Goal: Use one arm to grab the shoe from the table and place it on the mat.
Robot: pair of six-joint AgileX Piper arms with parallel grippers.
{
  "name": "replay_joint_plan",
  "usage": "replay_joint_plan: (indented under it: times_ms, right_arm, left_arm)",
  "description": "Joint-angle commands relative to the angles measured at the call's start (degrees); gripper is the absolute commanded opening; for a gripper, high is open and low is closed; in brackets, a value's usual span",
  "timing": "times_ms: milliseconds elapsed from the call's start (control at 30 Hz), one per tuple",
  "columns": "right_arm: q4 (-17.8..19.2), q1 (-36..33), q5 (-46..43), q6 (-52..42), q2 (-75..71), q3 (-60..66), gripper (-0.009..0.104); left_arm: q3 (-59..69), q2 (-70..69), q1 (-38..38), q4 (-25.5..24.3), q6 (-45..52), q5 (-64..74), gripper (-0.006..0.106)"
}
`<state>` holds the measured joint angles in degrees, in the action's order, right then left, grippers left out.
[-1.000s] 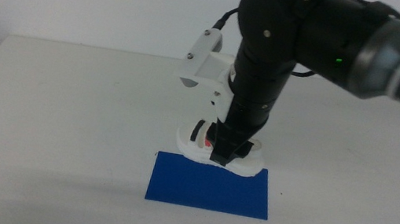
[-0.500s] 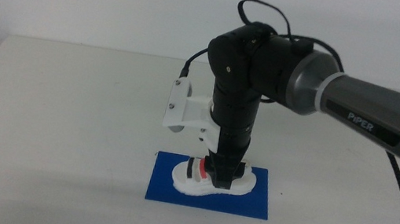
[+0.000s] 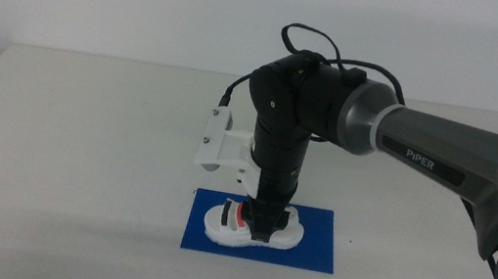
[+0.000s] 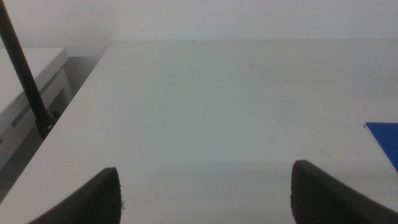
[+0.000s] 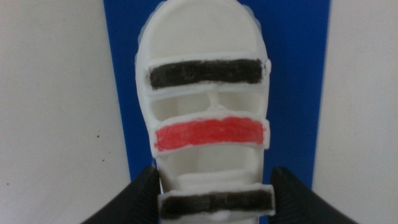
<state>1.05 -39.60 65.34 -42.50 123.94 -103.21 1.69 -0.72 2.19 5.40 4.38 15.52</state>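
Observation:
The white shoe [image 3: 223,223] with two black straps and one red strap lies on the blue mat [image 3: 312,250], left of its middle. My right gripper [image 3: 263,223] comes straight down over the shoe, its jaws pressed against both sides at the heel end. In the right wrist view the shoe [image 5: 205,43] lies along the mat [image 5: 295,74], with the right gripper [image 5: 214,200] clamped around it. My left gripper [image 4: 205,196] is open and empty, raised above the near left corner of the table [image 3: 82,134].
The right arm's white gripper block [image 3: 218,145] and black cable [image 3: 308,40] rise above the mat. The left wrist view shows bare tabletop [image 4: 217,112], one corner of the mat [image 4: 385,140], and a grey unit [image 4: 31,87] beyond the table's left edge.
The right arm has carried the shoe from behind the mat's rear edge forward and down onto the mat, shifting slightly left. The left arm has not moved.

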Motion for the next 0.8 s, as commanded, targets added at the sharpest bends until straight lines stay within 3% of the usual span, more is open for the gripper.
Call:
replay_joint_plan:
  times_ms: [0, 200, 233, 433, 600, 767]
  right_arm:
    - [0.2, 0.4, -0.5, 0.1, -3.4, -1.8, -0.004]
    - [0.2, 0.4, 0.1, 0.1, -3.2, -1.8, -0.002]
    - [0.4, 0.5, -0.3, -0.3, -3.2, -1.8, 0.053]
    - [-0.3, 0.6, -1.0, -0.2, -4.8, -1.8, 0.092]
    - [-1.6, 1.6, -3.0, 7.5, -13.3, 1.5, 0.092]
    - [-1.1, 6.3, -18.4, 22.6, -29.0, 17.6, 0.092]
  left_arm:
    - [0.4, -0.8, -0.2, 0.4, -0.3, -4.6, 0.094]
    - [0.4, -0.8, -0.2, 0.4, -0.3, -4.6, 0.094]
    - [0.4, -0.8, -0.2, 0.4, -0.3, -4.6, 0.094]
    - [0.4, -0.8, -0.2, 0.4, -0.3, -4.6, 0.094]
    - [0.4, -0.8, -0.2, 0.4, -0.3, -4.6, 0.094]
    - [0.4, -0.8, -0.2, 0.4, -0.3, -4.6, 0.094]
